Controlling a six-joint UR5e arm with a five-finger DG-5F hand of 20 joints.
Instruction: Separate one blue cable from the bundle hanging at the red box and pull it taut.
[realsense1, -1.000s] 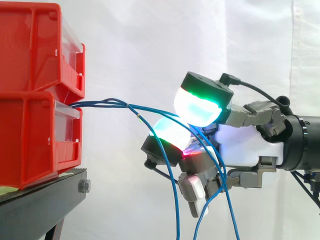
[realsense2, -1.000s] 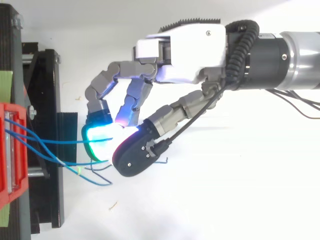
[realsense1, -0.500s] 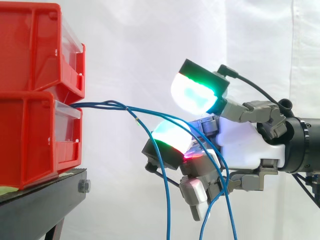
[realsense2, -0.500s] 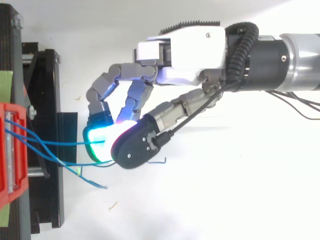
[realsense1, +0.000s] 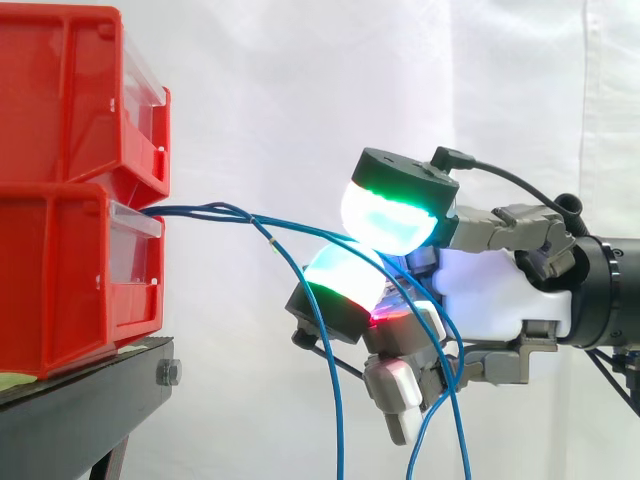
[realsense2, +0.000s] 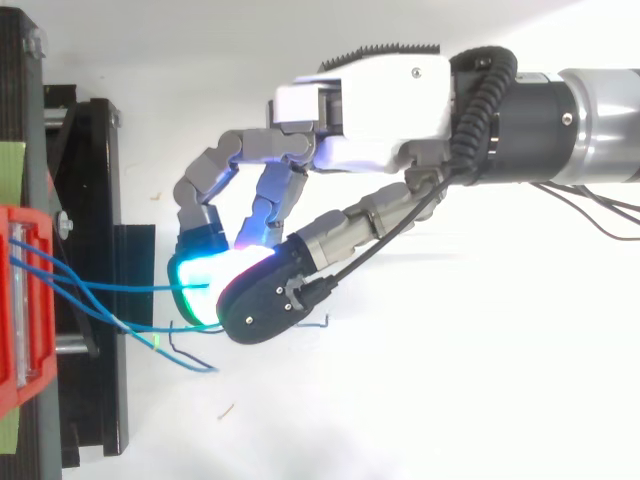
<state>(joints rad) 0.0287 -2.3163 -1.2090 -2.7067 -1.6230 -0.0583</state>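
Several thin blue cables (realsense1: 215, 210) leave the front of the lower red bin (realsense1: 60, 270) and run right to my hand (realsense1: 500, 295). One blue cable (realsense2: 120, 287) goes straight in between the thumb's green-cyan pad (realsense1: 390, 212) and a finger's cyan pad (realsense1: 345, 278), which are curled close together on it. The other strands sag and hang down in loops (realsense1: 335, 400) under the hand. In the top view the hand (realsense2: 370, 100) reaches left from the right edge, its pads a short way off the bin's front (realsense2: 15, 300).
Two red bins stand stacked on a black stand (realsense1: 90, 400) at the left, before a white curtain. In the top view the stand's black frame (realsense2: 95, 200) lies under the cables, with loose cable ends (realsense2: 195, 362) over its edge.
The thumb pad, raised half a second ago, has come back down close to the finger pad over the cable. The hanging strands have swung slightly; the arm has hardly moved.
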